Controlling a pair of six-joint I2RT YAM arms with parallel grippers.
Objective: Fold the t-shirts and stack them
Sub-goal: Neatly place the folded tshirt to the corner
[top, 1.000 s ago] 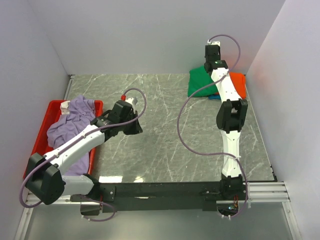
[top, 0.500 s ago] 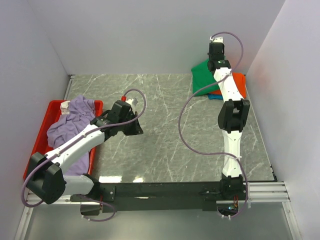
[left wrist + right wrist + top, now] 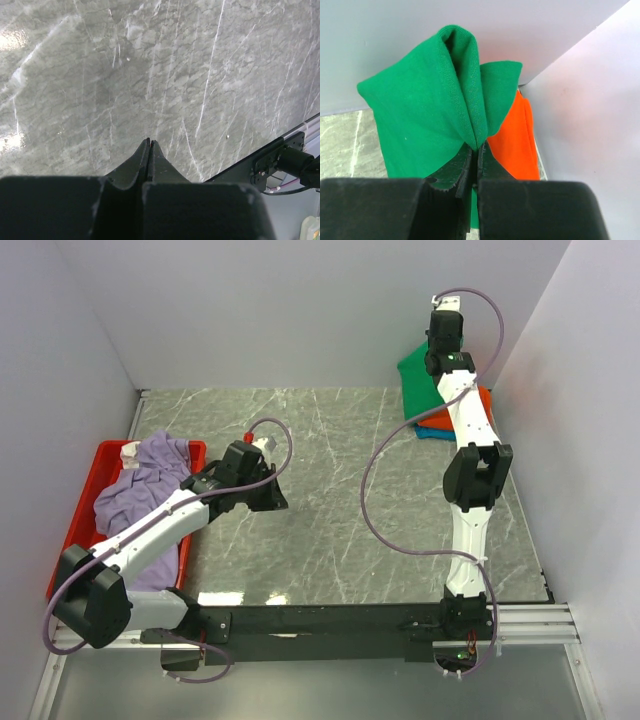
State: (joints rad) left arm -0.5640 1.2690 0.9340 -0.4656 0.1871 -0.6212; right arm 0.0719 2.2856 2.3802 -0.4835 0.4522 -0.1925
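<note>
Robot lab cell — plain white walls [image 3: 300, 310] boxing marble-look table [image 3: 330, 490], aluminium rail [image 3: 530, 625].

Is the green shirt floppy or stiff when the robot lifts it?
Probably floppy: the green t-shirt bunches into a soft fold where the right gripper pinches it, and the rest drapes down. It seems light too, since one small pinch holds it up. It may sag onto the orange t-shirt.

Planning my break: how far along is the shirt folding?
The orange t-shirt and blue t-shirt lie stacked in the far right corner, apparently done. In hand: the right gripper pinches the green t-shirt above that pile. Left to do: the lavender t-shirt lies crumpled in the red tray; the left gripper is shut and empty.
</note>
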